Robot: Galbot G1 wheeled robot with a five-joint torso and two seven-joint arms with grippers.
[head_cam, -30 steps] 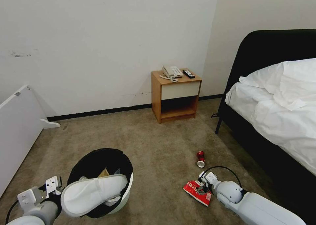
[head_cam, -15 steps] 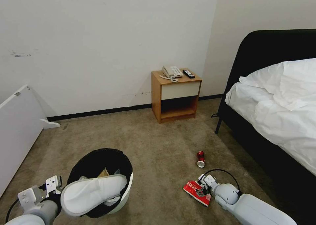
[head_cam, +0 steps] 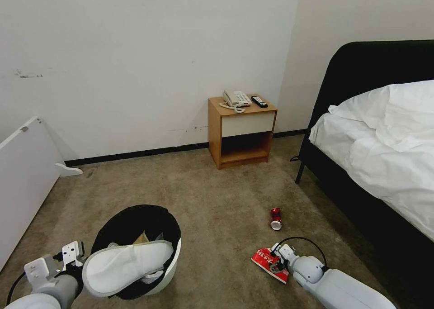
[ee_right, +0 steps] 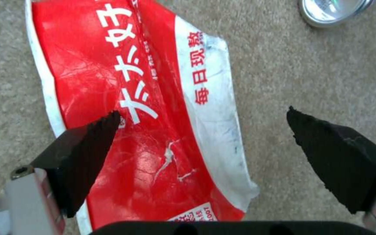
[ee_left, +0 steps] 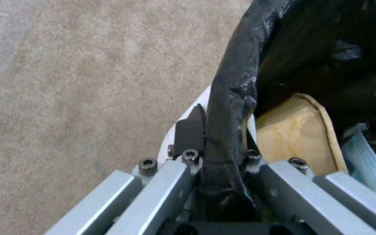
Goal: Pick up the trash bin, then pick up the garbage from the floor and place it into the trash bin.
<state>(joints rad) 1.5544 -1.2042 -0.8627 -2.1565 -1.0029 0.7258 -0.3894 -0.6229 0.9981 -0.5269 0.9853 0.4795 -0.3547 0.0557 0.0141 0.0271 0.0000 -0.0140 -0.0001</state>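
Note:
The trash bin [head_cam: 135, 225], white with a black bag over its rim, hangs tilted at the lower left of the head view. My left gripper [ee_left: 216, 130] is shut on the rim [ee_left: 229, 94]. A white slipper [head_cam: 126, 263] lies across the bin's mouth, and a brown cardboard scrap [ee_left: 297, 130] sits inside. On the carpet to the right lies a red snack packet [ee_right: 153, 114]. Just above it, my right gripper [ee_right: 203, 120] stands open; one finger [ee_right: 88, 143] is over the packet and the other over bare carpet. A red can [head_cam: 275, 218] lies a little beyond the packet.
A wooden nightstand [head_cam: 242, 130] with a phone stands against the far wall. The bed [head_cam: 384, 155] with its black frame runs along the right. A white panel [head_cam: 22, 178] leans at the left. Open carpet lies between the bin and the packet.
My right arm has sunk a little lower and nearer, bringing the open gripper closer over the snack packet. The left arm and the bin have barely shifted.

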